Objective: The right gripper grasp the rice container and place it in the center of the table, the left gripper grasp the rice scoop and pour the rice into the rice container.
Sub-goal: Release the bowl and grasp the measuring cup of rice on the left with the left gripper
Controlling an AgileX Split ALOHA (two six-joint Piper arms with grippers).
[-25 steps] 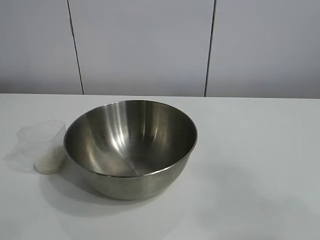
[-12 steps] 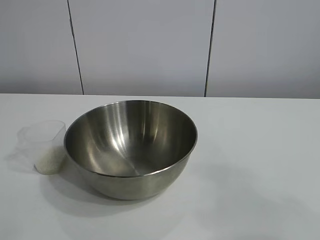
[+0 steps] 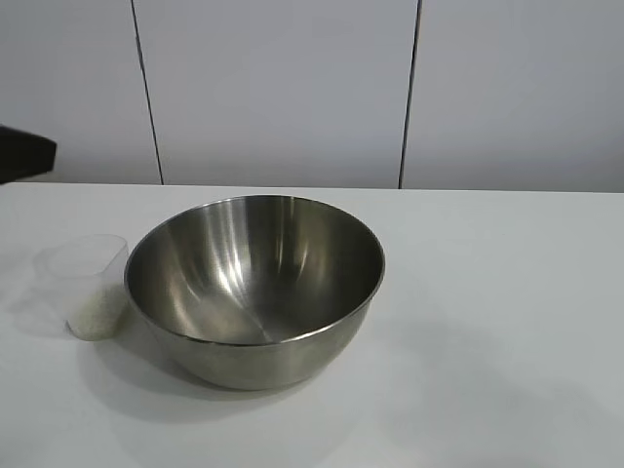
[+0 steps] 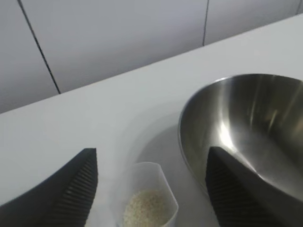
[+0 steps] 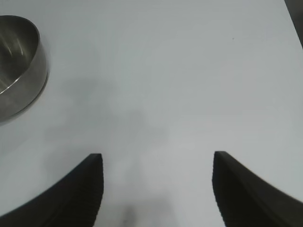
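The left gripper [image 4: 149,189] is hanging open over the rice scoop [image 4: 150,208] — bowl placed, scoop-grasp beginning; next, lowering and closing around it.

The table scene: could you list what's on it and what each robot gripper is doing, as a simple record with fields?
Rice container: large steel bowl, empty, upright, mid-table
Rice scoop: small frosted plastic cup, upright, close beside the bowl
Rice: white grains in the cup's bottom
Left gripper: open, the cup between its fingers but not touching them
Right gripper: open, over bare table, holding nothing, bowl off to one side
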